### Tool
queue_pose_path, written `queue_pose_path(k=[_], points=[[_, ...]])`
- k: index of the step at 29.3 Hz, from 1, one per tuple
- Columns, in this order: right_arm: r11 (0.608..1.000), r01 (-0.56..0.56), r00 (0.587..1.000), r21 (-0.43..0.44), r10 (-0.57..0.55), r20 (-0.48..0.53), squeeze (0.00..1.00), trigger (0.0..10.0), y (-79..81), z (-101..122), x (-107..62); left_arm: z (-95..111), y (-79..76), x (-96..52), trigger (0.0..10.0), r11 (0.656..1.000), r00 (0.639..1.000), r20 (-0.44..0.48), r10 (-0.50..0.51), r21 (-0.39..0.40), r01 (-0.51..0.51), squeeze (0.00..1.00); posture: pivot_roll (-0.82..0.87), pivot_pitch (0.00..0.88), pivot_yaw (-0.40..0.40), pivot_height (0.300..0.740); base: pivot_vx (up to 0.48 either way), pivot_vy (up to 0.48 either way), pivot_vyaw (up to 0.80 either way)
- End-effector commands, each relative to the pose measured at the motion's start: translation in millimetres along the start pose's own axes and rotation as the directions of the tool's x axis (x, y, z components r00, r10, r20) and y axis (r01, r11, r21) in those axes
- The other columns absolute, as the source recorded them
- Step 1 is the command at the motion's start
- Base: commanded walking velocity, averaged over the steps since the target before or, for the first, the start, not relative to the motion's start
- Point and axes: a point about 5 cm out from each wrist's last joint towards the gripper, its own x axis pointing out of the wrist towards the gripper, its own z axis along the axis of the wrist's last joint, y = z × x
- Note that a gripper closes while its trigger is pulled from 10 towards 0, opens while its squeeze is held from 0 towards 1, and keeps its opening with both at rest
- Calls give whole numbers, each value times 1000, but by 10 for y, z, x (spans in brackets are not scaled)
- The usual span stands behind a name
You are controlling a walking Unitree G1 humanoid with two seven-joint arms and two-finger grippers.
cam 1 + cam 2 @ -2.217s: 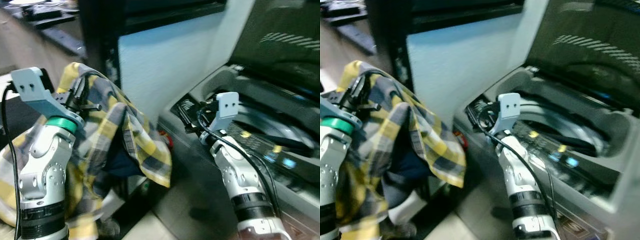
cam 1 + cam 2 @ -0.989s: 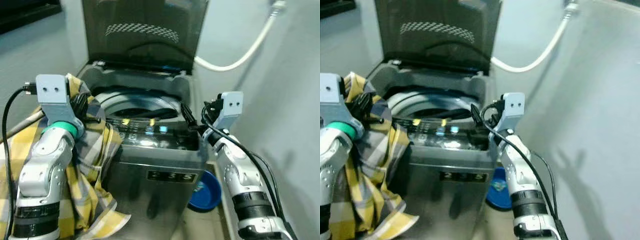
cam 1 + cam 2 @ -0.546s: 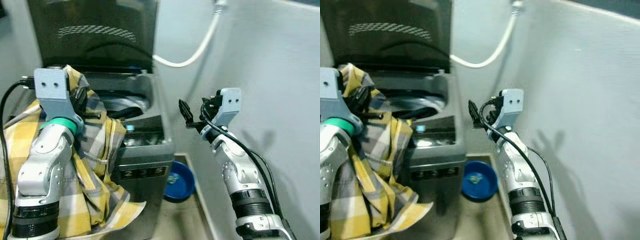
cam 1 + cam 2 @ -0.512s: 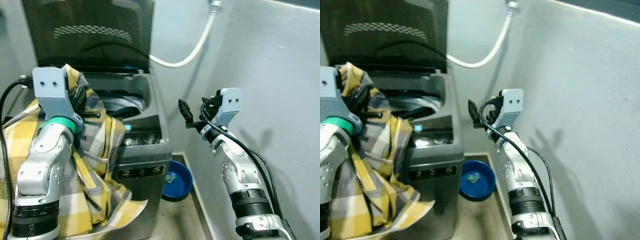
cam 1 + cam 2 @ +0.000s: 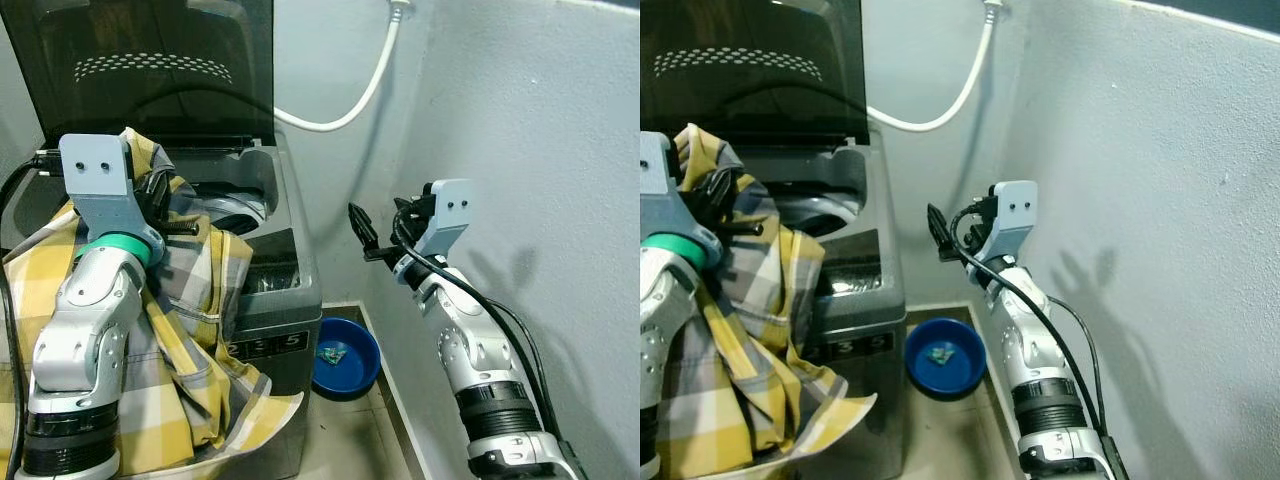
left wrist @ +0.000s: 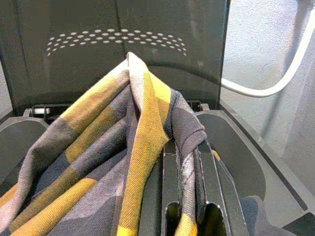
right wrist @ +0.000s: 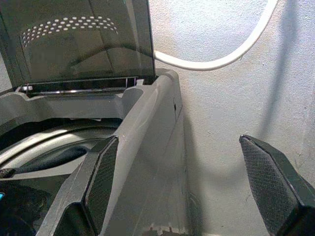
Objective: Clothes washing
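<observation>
Ahead, from the head camera: one top-loading washing machine with lid raised, one white hose curving along the wall, one blue basin on the floor between machine and wall. One yellow-and-grey plaid shirt bunched at the left pincer, draping down over the machine's front edge and control panel, most of it outside the drum. Right pincer raised beside the machine's right flank, near the wall, holding nothing.

Along the left wrist: shirt fabric pinched between the closed black fingers, folds rising to a peak in front of the lid, machine top beyond.

Along the right wrist: two fingertips spread wide, nothing between them, machine's corner and drum rim ahead, hose on the wall.

Judging by the drape: soft, light, limp cloth, no stiffness, likely to snag on the rim or slide off the front. Best held at a gathered bunch as now, lifted high enough for the hanging tail to clear the rim before release over the drum.
</observation>
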Motion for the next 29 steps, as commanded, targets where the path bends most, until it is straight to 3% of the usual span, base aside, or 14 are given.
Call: queue_pose_path(k=[1,8,21,29], points=[[1000,-10,1000,-11,10,0,0,10000,18,-5,-10,160,-47,-32,10000,1000,994,102,-28,6,27,0,33,53,-11,740,300,0,0],[1000,-14,1000,-15,14,-2,0,10000,18,-3,-5,157,-42,-42,10000,999,994,102,-26,-26,29,0,32,54,-13,740,357,0,0],[1000,-12,1000,-17,12,-4,0,10000,13,-7,-9,149,-42,-37,10000,998,994,103,-35,-46,40,0,31,61,-14,740,0,460,0],[1000,-11,1000,-17,11,-5,0,10000,12,-13,-8,139,-28,-29,10000,999,995,92,-34,-30,37,0,32,63,-15,740,0,0,0]])
